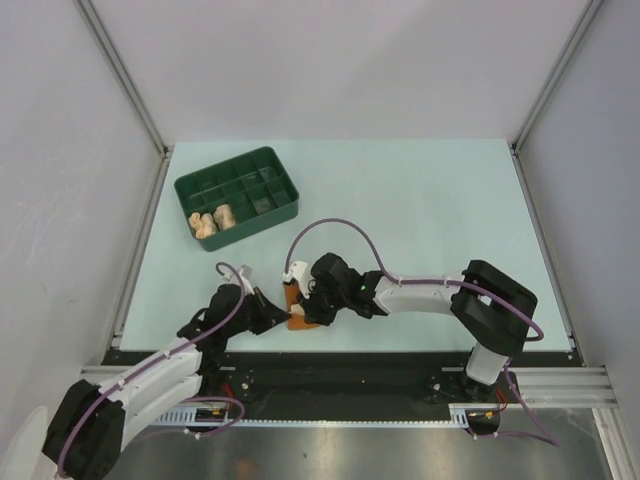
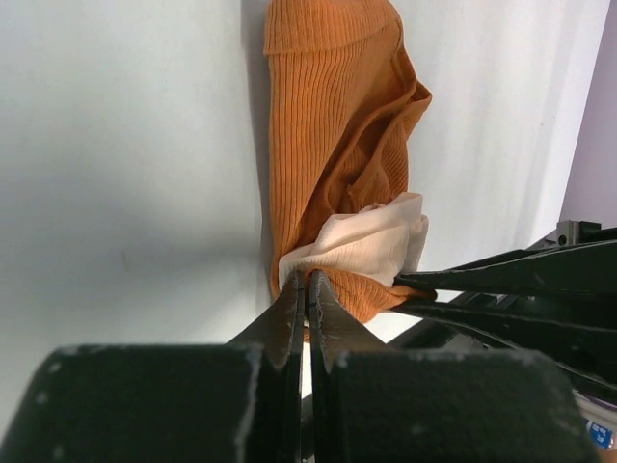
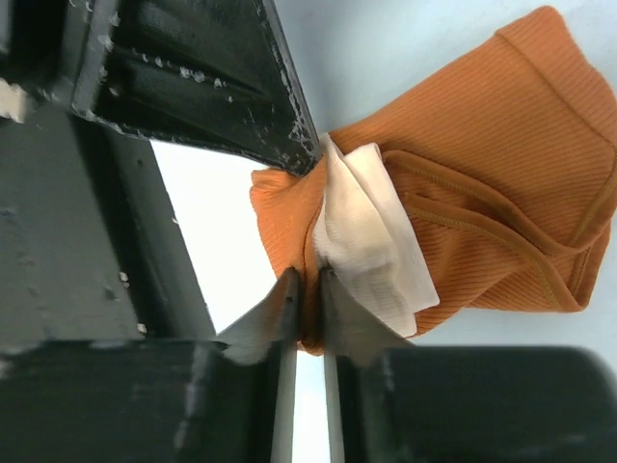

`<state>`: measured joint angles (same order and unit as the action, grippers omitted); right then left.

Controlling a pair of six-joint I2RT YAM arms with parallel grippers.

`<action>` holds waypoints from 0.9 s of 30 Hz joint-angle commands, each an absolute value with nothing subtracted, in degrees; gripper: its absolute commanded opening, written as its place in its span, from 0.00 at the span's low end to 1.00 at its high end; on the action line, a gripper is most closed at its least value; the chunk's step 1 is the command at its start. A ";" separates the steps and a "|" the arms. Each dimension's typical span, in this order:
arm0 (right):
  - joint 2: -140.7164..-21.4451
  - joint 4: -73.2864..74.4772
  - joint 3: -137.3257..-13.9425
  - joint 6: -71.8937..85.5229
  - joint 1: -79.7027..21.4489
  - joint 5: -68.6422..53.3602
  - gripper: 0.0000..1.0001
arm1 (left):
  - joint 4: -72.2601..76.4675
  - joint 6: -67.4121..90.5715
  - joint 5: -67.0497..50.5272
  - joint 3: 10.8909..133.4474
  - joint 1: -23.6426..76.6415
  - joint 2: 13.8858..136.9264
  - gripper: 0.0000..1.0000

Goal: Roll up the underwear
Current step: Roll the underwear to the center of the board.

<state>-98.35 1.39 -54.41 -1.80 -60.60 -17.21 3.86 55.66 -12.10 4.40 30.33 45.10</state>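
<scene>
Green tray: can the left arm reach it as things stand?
Probably yes: only bare table lies between the left gripper and the green tray, though its jaws are shut on the rust-orange underwear.

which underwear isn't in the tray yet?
The rust-orange one, unrolled on the table by the arms; the two pale rolls already sit in the green tray.

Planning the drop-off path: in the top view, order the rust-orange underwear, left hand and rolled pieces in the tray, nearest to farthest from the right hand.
1. the rust-orange underwear: pinched in the right hand, near edge.
2. the left hand: just left, on the same cloth.
3. the rolled pieces: back-left, in the green tray.
</scene>
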 commanded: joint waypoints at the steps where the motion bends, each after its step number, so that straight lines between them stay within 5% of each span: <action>1: -98.70 2.99 -52.47 -1.85 -62.75 -9.76 0.04 | -5.36 56.86 -10.11 -0.26 30.59 40.79 0.00; 8: -98.96 1.76 -51.77 2.63 -62.23 -13.78 0.00 | -7.20 57.83 -11.51 1.93 30.59 35.78 0.02; 10: -98.88 1.41 -51.77 5.79 -61.35 -19.41 0.00 | -8.34 57.31 -10.99 2.98 30.50 34.99 0.13; 13: -99.14 1.49 -51.86 10.44 -58.28 -24.86 0.00 | -12.20 56.08 -9.15 5.00 30.41 32.53 0.57; 17: -100.19 1.15 -52.03 14.76 -55.90 -32.15 0.00 | -12.13 54.76 -8.17 6.24 30.23 31.38 0.75; 27: -105.02 0.44 -53.53 17.66 -52.47 -39.81 0.00 | -0.27 53.61 -13.62 2.90 30.15 39.90 0.83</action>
